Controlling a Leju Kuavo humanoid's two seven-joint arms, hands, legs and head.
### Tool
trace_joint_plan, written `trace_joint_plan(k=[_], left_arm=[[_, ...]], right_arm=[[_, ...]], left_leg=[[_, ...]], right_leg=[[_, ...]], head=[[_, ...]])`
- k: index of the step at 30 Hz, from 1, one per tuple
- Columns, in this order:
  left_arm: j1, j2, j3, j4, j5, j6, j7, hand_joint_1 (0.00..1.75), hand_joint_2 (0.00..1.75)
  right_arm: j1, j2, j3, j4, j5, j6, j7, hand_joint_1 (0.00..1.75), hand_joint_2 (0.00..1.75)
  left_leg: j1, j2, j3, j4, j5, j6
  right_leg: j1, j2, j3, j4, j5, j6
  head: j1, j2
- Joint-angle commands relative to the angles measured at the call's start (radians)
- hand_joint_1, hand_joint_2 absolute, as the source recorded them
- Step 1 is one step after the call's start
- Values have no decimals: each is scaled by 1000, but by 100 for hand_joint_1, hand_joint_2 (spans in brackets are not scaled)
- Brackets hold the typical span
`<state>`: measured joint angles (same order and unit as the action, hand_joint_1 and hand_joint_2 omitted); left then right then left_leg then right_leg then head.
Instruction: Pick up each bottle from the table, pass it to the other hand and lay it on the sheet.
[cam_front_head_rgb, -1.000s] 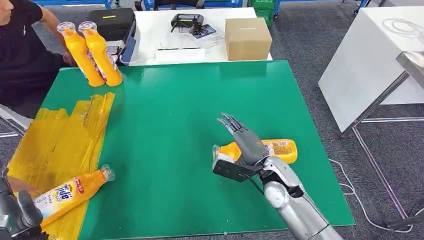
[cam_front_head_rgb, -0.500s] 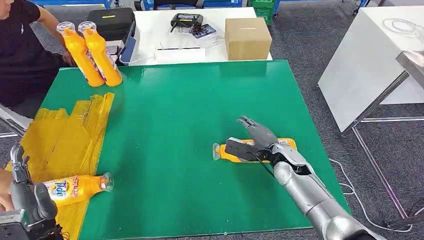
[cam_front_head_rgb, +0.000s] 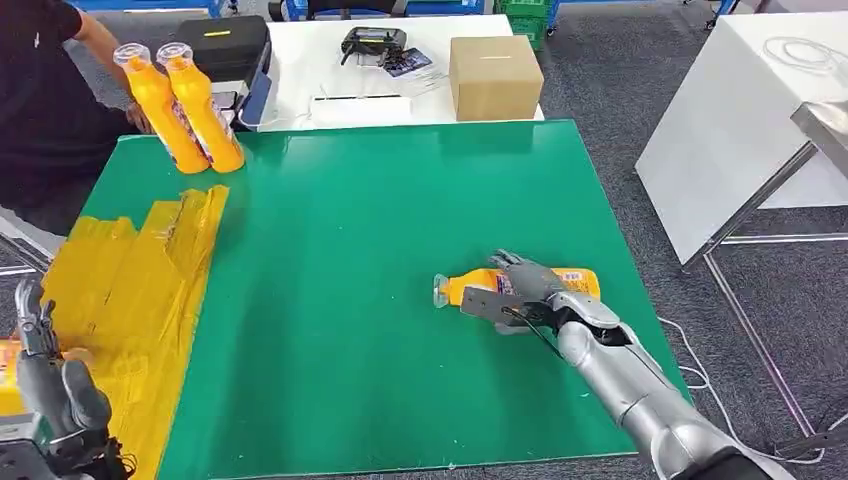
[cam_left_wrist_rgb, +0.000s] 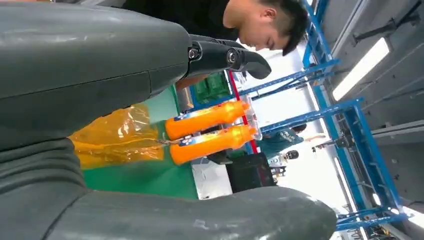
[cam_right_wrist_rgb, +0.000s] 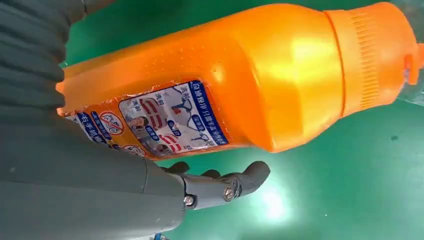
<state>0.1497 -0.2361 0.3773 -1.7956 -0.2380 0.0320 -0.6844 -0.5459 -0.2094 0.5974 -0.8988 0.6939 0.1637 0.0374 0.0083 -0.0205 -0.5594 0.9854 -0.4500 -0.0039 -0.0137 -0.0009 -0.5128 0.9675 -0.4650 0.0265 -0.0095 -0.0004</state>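
The right hand (cam_front_head_rgb: 520, 290) reaches over the orange plastic detergent bottle (cam_front_head_rgb: 575, 283) lying at four o'clock on the green table (cam_front_head_rgb: 380, 230); fingers (cam_right_wrist_rgb: 225, 185) spread, not yet clamped. The left hand (cam_front_head_rgb: 50, 390) is held up with fingers apart. Risk: the round bottle may roll away under an off-centre squeeze.

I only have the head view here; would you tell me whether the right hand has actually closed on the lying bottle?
Observer: Not closed. In the right wrist view the fingers curl beside the bottle, with green mat showing between them.
Operator: Which side of the bottle faces that camera?
Observer: A printed label with blue text and small pictures.
Operator: What does the left wrist camera show?
Observer: The two upright bottles, the yellow sheet, and a person bending over behind them.
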Motion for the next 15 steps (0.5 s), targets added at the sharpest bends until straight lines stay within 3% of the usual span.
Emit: trace_joint_plan(k=[1,15], left_arm=[[-38,21,-18,64,8,-5,-1,0,0],[-25,15,-4,62,21,-15,-14,0,0]], right_arm=[[-59,-15,65,99,-10,26,1,0,175],[-25,-125,83,-19,-15,41,31,0,175]], left_leg=[[0,0,1,0,0,0],[0,0,1,0,-1,1]], right_leg=[[0,-1,1,0,0,-1],[1,-2,2,-1,0,-1]], head=[[0,0],[0,0]])
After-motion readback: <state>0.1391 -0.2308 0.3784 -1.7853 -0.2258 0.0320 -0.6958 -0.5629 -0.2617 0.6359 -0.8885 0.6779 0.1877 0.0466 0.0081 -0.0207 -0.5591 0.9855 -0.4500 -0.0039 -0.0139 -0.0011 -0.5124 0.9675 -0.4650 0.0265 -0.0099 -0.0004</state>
